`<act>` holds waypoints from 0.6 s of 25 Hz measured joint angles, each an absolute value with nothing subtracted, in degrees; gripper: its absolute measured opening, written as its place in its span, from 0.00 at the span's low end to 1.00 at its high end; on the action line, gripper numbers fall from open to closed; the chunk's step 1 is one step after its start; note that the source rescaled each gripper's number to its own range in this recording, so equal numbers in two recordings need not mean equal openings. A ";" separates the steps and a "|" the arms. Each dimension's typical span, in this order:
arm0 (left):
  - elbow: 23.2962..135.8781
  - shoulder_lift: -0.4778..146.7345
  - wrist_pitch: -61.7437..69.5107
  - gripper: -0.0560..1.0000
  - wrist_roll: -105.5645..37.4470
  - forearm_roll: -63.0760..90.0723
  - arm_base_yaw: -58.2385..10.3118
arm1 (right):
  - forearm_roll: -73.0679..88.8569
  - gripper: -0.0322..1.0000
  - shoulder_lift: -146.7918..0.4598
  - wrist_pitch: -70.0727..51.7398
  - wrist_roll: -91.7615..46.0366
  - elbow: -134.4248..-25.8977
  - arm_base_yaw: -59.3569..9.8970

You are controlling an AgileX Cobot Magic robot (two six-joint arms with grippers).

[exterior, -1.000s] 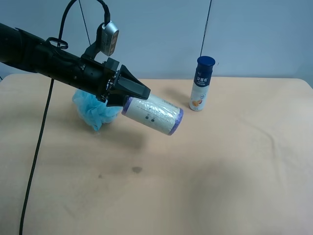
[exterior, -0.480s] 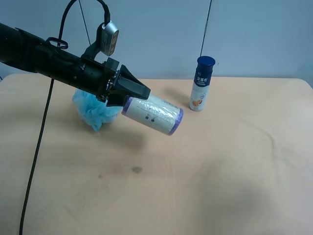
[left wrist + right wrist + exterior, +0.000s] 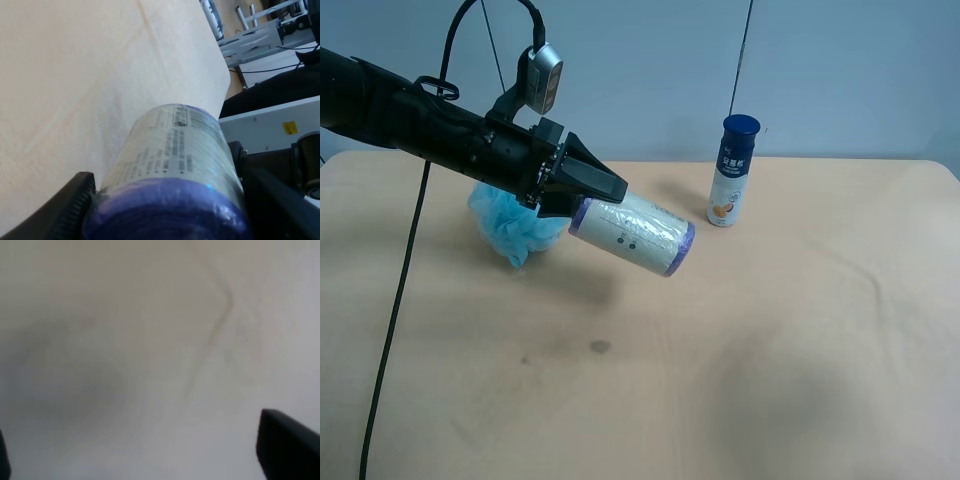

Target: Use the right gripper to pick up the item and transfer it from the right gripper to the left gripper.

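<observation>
Fluffy blue pouf point(image 3: 510, 225) sits on the tan surface point(image 3: 770, 350) at mid-left of the frame, half hidden behind the arm. A navy-capped bottle point(image 3: 732, 170) stands upright toward the upper right, well apart from it. The left tool point(image 3: 595, 200) reaches in from the left edge, angled slightly down, clenched on one end of the item point(image 3: 632, 235). The item hangs tilted in the air left of centre, far end pointing lower right. The right tool point(image 3: 145, 460) only shows in its wrist view: dark tips spread wide over blurry surface, released.
</observation>
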State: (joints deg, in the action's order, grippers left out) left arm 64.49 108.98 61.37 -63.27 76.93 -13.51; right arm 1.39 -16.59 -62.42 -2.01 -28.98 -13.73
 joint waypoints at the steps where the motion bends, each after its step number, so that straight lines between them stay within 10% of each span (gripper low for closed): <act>1: 64.49 108.98 61.37 0.06 -63.27 76.93 -13.51 | 1.90 0.90 -16.59 -62.00 -2.30 -28.92 -13.73; 15: 64.49 108.98 61.61 0.06 -63.27 76.93 -13.51 | 2.17 0.90 -11.12 -61.52 -2.80 -28.85 -13.67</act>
State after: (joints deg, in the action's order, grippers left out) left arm 64.49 108.98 61.61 -63.27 76.93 -13.51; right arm 2.17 -11.12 -61.52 -2.80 -28.85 -13.67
